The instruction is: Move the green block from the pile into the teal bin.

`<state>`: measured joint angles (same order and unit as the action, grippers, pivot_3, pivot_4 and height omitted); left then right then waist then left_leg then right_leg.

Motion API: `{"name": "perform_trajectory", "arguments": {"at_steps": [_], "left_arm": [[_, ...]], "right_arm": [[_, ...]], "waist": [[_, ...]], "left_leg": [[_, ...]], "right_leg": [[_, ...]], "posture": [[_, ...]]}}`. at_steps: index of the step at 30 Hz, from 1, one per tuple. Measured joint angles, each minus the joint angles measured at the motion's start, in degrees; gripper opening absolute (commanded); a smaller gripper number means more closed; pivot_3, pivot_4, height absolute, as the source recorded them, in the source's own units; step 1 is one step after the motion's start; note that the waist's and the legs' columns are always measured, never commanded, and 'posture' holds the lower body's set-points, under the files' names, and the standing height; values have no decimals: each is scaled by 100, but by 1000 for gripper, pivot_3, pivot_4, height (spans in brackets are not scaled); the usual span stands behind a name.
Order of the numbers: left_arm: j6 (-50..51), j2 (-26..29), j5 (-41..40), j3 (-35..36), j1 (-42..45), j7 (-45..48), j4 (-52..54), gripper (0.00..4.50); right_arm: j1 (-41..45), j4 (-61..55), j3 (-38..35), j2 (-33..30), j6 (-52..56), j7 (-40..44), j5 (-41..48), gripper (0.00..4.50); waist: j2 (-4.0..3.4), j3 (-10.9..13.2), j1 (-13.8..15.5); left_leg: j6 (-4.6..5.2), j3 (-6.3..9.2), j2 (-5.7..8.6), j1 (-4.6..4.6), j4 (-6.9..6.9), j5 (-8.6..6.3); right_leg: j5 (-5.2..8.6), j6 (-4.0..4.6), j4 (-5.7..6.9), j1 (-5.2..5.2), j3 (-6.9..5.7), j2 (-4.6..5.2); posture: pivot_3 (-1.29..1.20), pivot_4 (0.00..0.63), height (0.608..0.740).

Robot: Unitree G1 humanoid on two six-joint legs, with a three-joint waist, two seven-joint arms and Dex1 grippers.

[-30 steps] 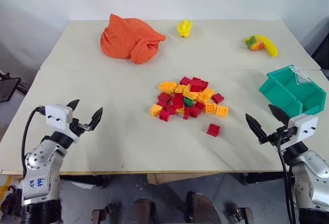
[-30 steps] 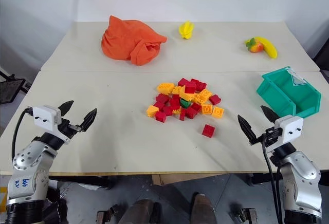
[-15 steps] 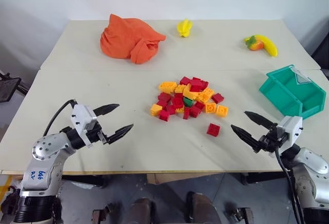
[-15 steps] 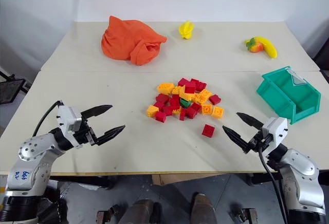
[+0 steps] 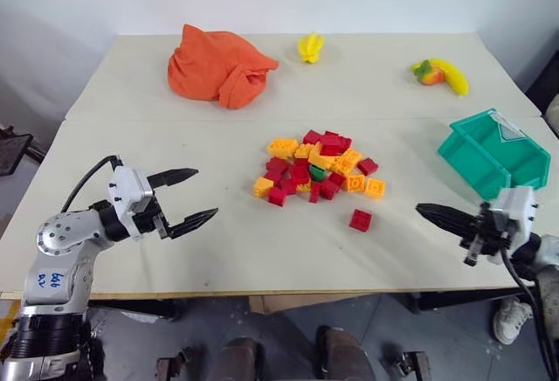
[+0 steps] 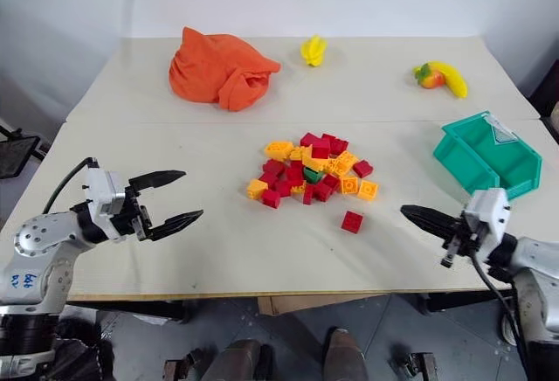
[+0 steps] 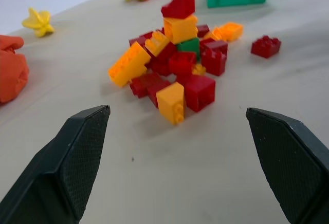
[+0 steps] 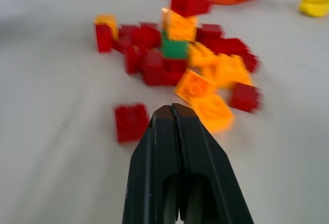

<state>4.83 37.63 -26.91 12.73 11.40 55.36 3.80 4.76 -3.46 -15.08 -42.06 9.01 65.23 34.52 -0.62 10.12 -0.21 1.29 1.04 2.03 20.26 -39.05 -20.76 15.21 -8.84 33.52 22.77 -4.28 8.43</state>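
A pale surface (image 5: 175, 250) carries a pile (image 5: 319, 168) of small studded toy bricks in red, orange and yellow near its middle. The green block (image 5: 319, 172) sits inside this pile, close to its centre, hemmed in by red bricks and with an orange-yellow brick resting just above it; in the left wrist view it shows as a green face (image 7: 189, 46) under that orange brick. One single red brick (image 5: 362, 219) lies by itself on the surface, just beside the pile on the side nearer the robot and toward its right.

The teal bin (image 5: 493, 152) stands on the robot's right side of the surface, well apart from the pile, with its open top facing up.

The left pincer (image 5: 194, 196) hovers low over the near left part of the surface, its two black fingers spread wide apart and pointing toward the pile, holding nothing. The right pincer (image 5: 421, 211) hovers over the near right part of the surface, below the bin in the head view, its fingers pressed together into a single point aimed toward the pile, with nothing between them.

At the far side lie a crumpled orange cloth (image 5: 218, 65), a small yellow toy (image 5: 310, 46) and a toy banana (image 5: 445, 74) with a red-green piece beside it.
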Motion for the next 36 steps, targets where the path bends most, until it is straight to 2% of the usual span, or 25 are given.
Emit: {"name": "perform_trajectory", "arguments": {"at_steps": [2, 6, 9, 11, 17, 27, 31, 36], "left_arm": [[11, -95, 17, -35, 54, -107, -2, 4500], [-8, -302, 209, -78, 201, -453, -141, 4500], [-26, -518, 264, -206, 289, -559, -252, 4500], [-65, -547, 273, -272, 313, -557, -246, 4500], [-92, -548, 273, -270, 255, -556, -224, 4500], [31, -635, 226, -519, 226, -386, 49, 4500], [71, -702, 225, -654, 497, -371, 112, 4500], [119, -836, 225, -899, 737, -330, 208, 4500]], "right_arm": [[331, -362, 470, 115, 490, -338, -30, 14], [1252, -490, 1585, 311, 989, -887, -897, 14], [2185, -3, 2125, 1088, 1423, -1437, -1276, 14], [2578, 359, 2389, 1256, 1451, -1551, -1514, 14], [3581, 2091, 2264, 1944, 1015, -1979, -1894, 14], [4828, 4882, 1883, 1961, -505, -2165, -2538, 14], [4850, 5349, 1871, 1961, -851, -2042, -2681, 14], [4753, 5263, 1855, 1941, -889, -1796, -2681, 14]], "waist": [[0, 1, 14], [0, 1, 33], [2, 2, 17], [2, 2, 35], [2, 1, -43], [2, 1, -110], [1, 1, -166], [2, 1, -165]], "left_leg": [[-1, 1, 1, 2, -2, 0], [0, 4, 12, 4, -7, 0], [0, 2, 12, 10, -9, 0], [0, 9, 16, 23, -9, 0], [3, -3, 19, 48, -7, -1], [3, -2, 17, 49, -11, 0], [3, -4, 16, 49, -9, 0], [2, -5, 14, 49, -10, 0]], "right_leg": [[0, 0, 1, 3, -1, 0], [0, 0, 2, 3, -2, 7], [0, 0, 7, 14, -4, 7], [-1, 1, 24, 36, -7, 7], [-2, 2, 32, 73, -12, 5], [-2, 2, 34, 70, -13, 6], [-2, 2, 35, 71, -13, 5], [-2, 2, 34, 71, -13, 4]], "posture": [[0, 150, 740], [0, 150, 740], [0, 150, 740], [0, 150, 740], [0, 150, 740], [0, 150, 740], [0, 150, 740], [0, 150, 740]]}}
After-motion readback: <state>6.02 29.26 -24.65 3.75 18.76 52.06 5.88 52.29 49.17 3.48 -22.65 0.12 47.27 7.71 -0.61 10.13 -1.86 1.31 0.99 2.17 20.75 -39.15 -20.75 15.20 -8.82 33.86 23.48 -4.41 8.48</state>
